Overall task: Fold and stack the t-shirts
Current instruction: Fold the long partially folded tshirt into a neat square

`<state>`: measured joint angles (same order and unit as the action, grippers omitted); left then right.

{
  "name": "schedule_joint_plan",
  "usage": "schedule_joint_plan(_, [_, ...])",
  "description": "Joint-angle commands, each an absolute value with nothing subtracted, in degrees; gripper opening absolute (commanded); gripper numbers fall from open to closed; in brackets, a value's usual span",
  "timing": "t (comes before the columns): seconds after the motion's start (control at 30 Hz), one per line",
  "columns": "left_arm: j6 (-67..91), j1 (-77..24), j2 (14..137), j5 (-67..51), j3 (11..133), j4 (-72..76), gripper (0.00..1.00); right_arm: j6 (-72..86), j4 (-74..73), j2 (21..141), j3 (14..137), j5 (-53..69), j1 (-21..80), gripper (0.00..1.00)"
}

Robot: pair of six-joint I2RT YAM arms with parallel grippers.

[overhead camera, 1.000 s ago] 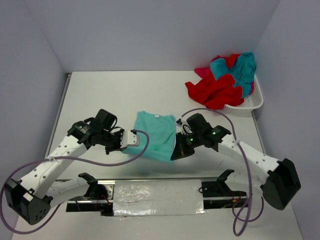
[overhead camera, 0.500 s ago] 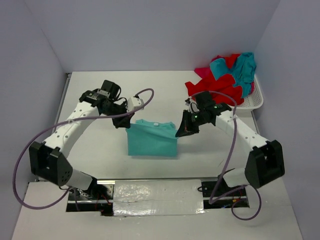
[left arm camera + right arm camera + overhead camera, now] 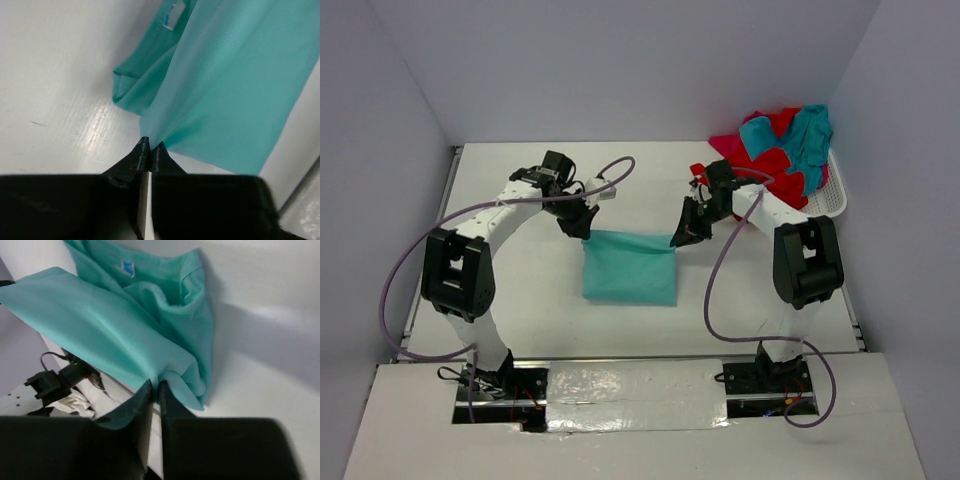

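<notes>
A teal t-shirt lies doubled over in the middle of the table, its lower half brought up over the upper half. My left gripper is shut on its far left corner, which also shows in the left wrist view. My right gripper is shut on its far right corner, which also shows in the right wrist view. Both views show the top teal layer stretched over the collar part with a small label.
A white mesh basket at the back right holds a heap of red, teal and magenta shirts, some spilling over its left rim. The right arm's links stand close to that heap.
Both grippers carried the shirt's near hem away from the bases toward the far side, folding the shirt over itself. The arms now reach much farther back.
</notes>
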<state>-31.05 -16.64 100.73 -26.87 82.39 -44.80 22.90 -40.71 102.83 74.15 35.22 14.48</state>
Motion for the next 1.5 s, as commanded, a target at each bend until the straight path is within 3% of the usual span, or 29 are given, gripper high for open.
schedule_joint_plan(0.0, [-29.2, -15.4, 103.8, -24.4, 83.6, -40.7, 0.21, 21.7, -39.1, 107.0, 77.4, 34.3, 13.1, 0.20])
schedule_joint_plan(0.07, [-28.3, -15.4, 105.4, -23.8, 84.4, -39.5, 0.37, 21.9, -38.5, 109.7, 78.2, 33.7, 12.3, 0.29])
schedule_joint_plan(0.13, [-28.1, -15.4, 107.7, -22.4, 85.1, -38.6, 0.44, 22.1, -37.8, 111.5, 79.9, 32.8, 11.9, 0.43])
schedule_joint_plan(0.17, [-27.8, -15.4, 108.4, -21.6, 85.9, -38.4, 0.56, 22.2, -37.8, 113.3, 81.5, 32.6, 11.3, 0.45])
schedule_joint_plan(0.2, [-27.4, -15.1, 109.5, -20.3, 86.4, -37.9, 0.59, 22.4, -37.6, 114.2, 82.4, 32.5, 11.0, 0.52])
schedule_joint_plan(0.23, [-27.0, -14.9, 109.9, -20.0, 87.4, -37.7, 0.60, 22.7, -37.5, 114.7, 83.4, 32.3, 10.5, 0.54])
schedule_joint_plan(0.3, [-25.0, -13.4, 110.6, -19.3, 88.9, -37.1, 0.75, 23.2, -37.6, 115.7, 87.0, 31.6, 9.2, 0.57])
schedule_joint_plan(0.43, [-20.2, -9.7, 110.6, -15.8, 94.6, -35.6, 0.76, 21.0, -41.1, 113.5, 92.8, 23.8, 9.1, 0.56])
schedule_joint_plan(0.53, [-15.6, -7.0, 107.9, -17.0, 95.7, -34.6, 0.73, 20.4, -40.0, 107.3, 89.4, 19.5, 9.6, 0.48])
schedule_joint_plan(0.57, [-15.1, -7.2, 105.6, -17.7, 95.3, -34.3, 0.67, 20.4, -39.3, 103.4, 85.6, 18.6, 10.1, 0.43])
schedule_joint_plan(0.6, [-15.2, -8.1, 104.1, -18.7, 94.5, -34.0, 0.63, 20.4, -37.4, 101.4, 83.2, 18.5, 11.5, 0.28])
schedule_joint_plan(0.63, [-15.3, -8.9, 102.8, -19.4, 91.8, -33.7, 0.52, 20.9, -36.1, 99.6, 81.1, 18.5, 12.5, 0.21])
schedule_joint_plan(0.7, [-16.4, -12.8, 99.1, -21.2, 88.7, -33.0, 0.43, 21.8, -32.4, 95.9, 74.6, 20.9, 15.0, 0.08])
schedule_joint_plan(0.8, [-16.8, -17.3, 99.0, -23.9, 83.9, -34.2, 0.25, 24.4, -27.0, 96.6, 70.2, 27.3, 20.5, 0.00])
schedule_joint_plan(0.87, [-16.0, -18.2, 101.1, -25.8, 83.1, -34.2, 0.13, 26.5, -25.0, 100.0, 70.0, 29.2, 21.4, 0.00])
schedule_joint_plan(1.1, [-17.2, -18.2, 110.9, -21.8, 87.2, -35.3, 0.11, 27.5, -22.9, 113.1, 78.3, 29.4, 20.7, 0.00])
schedule_joint_plan(1.47, [-16.6, -16.7, 119.2, -17.6, 90.1, -30.8, 0.14, 30.6, -19.4, 122.2, 82.4, 30.0, 17.6, 0.00])
